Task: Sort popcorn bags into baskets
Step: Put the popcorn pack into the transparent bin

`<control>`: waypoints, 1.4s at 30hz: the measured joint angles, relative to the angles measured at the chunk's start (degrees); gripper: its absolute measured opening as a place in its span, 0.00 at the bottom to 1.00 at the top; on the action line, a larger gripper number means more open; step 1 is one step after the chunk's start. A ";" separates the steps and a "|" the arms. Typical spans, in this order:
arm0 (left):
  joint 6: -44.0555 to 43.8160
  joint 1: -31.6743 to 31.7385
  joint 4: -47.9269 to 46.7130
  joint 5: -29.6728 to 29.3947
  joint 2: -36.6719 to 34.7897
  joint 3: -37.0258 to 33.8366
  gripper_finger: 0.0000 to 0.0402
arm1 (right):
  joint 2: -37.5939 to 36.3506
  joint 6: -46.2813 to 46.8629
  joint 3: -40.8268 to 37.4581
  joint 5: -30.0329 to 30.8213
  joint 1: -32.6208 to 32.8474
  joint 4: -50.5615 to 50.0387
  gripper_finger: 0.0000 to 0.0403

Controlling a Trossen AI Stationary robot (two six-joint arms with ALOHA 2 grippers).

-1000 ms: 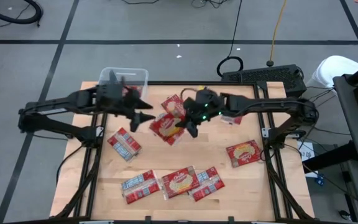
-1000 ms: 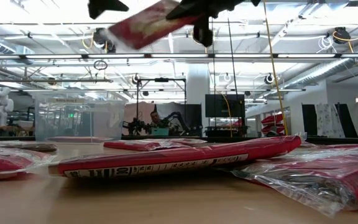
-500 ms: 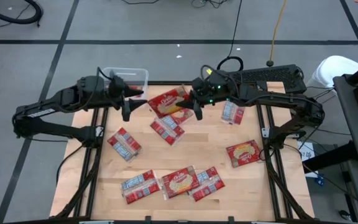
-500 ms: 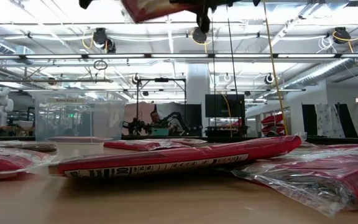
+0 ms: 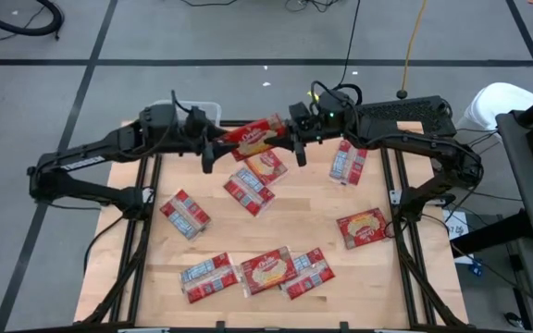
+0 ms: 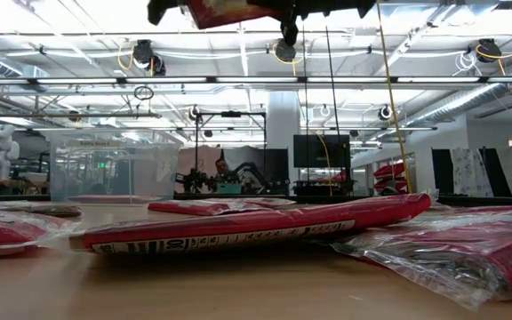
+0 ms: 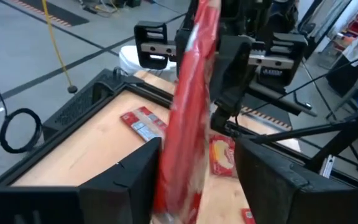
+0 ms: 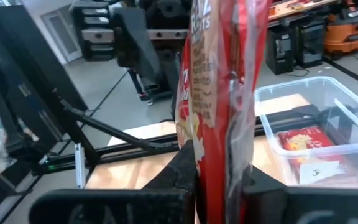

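Popcorn bag [image 5: 254, 136] is now carried higher and nearer the basket [image 5: 202, 109], clamped by the right gripper [image 5: 290, 139] fingers. Left gripper [image 5: 213, 146] fingers, apart, are being narrowed around its other end: a handover is judged underway above the worktop [image 5: 276, 227].

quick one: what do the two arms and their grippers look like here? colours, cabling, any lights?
Both arms are matte black, jointed, with boxy wrist housings. Left gripper: black, blocky flat jaws, a black cable looping over its wrist. Right gripper: the same black build, with small green lights glowing on its wrist. White lettering can be made out on the left forearm.
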 joint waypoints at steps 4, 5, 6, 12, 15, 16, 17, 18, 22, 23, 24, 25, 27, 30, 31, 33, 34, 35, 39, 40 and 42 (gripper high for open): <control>0.25 0.50 1.25 0.17 1.09 0.00 0.39 | 0.00 -0.28 0.00 -2.17 -1.18 0.03 0.04; 0.42 0.54 1.40 0.15 1.19 0.00 0.36 | 0.00 -0.30 0.00 -2.17 -1.29 0.03 0.04; 0.65 0.61 1.34 0.11 1.27 0.00 0.32 | 0.00 -0.46 0.00 -2.20 -1.44 0.02 0.04; 2.04 0.72 1.40 0.33 1.25 0.00 0.11 | 0.00 -2.03 0.00 -3.68 -1.85 -0.11 0.04; 2.70 1.02 1.27 0.41 1.27 0.00 0.05 | 0.00 -1.48 0.00 -3.46 -1.87 -0.18 0.06; 2.84 1.23 1.31 0.73 1.26 -0.01 0.05 | 0.00 -1.32 0.00 -3.48 -1.87 -0.15 0.07; 3.06 1.57 1.34 1.60 1.25 0.00 0.05 | 0.00 -1.24 0.00 -3.51 -1.87 -0.24 0.09; 3.32 2.09 1.29 2.85 1.25 -0.01 0.05 | 0.00 -0.94 0.00 -3.52 -1.87 -0.39 0.11; 3.82 4.67 0.77 5.54 0.84 -0.02 0.08 | -0.50 2.48 0.00 -3.44 -2.29 -2.86 0.21; 4.43 5.41 0.67 6.20 0.54 -0.04 0.08 | -0.66 2.78 0.00 -3.36 -2.31 -3.71 0.24; 5.04 6.10 0.72 6.51 0.14 -0.04 0.07 | -0.77 2.97 0.04 -3.17 -2.44 -5.01 0.26; 5.57 6.89 0.66 6.77 -0.34 -0.04 0.06 | -1.15 2.96 0.04 -2.87 -2.68 -7.10 0.29; 5.99 8.69 -0.29 7.94 -1.27 -0.04 0.05 | -1.70 2.34 0.00 -0.46 -2.97 -12.38 0.34; 5.59 12.00 -3.40 10.00 -2.61 -0.04 0.05 | -2.79 0.05 0.00 4.36 -3.29 -20.31 0.39; 5.12 13.08 -4.69 10.39 -3.01 -0.04 0.05 | -3.13 -1.07 -0.04 6.06 -3.38 -22.73 0.40; 4.19 15.51 -7.79 10.65 -3.77 -0.04 0.05 | -3.53 -3.01 0.00 8.48 -3.43 -25.59 0.41; 3.73 16.70 -9.40 10.65 -4.03 -0.04 0.06 | -3.70 -3.77 0.00 9.32 -3.54 -27.40 0.42; 3.60 17.78 -10.67 10.69 -4.19 -0.04 0.07 | -3.81 -4.32 -0.02 10.26 -3.66 -28.59 0.42; 4.37 22.62 -13.64 12.42 -4.24 -0.04 0.06 | -4.11 -5.16 -0.02 10.49 -3.78 -29.13 0.42; 4.91 23.94 -13.90 12.75 -4.24 -0.04 0.05 | -4.11 -4.88 -0.02 10.68 -3.78 -29.08 0.42; 6.09 26.56 -14.84 12.83 -4.20 -0.04 0.05 | -4.05 -3.50 -0.02 11.45 -3.78 -29.14 0.42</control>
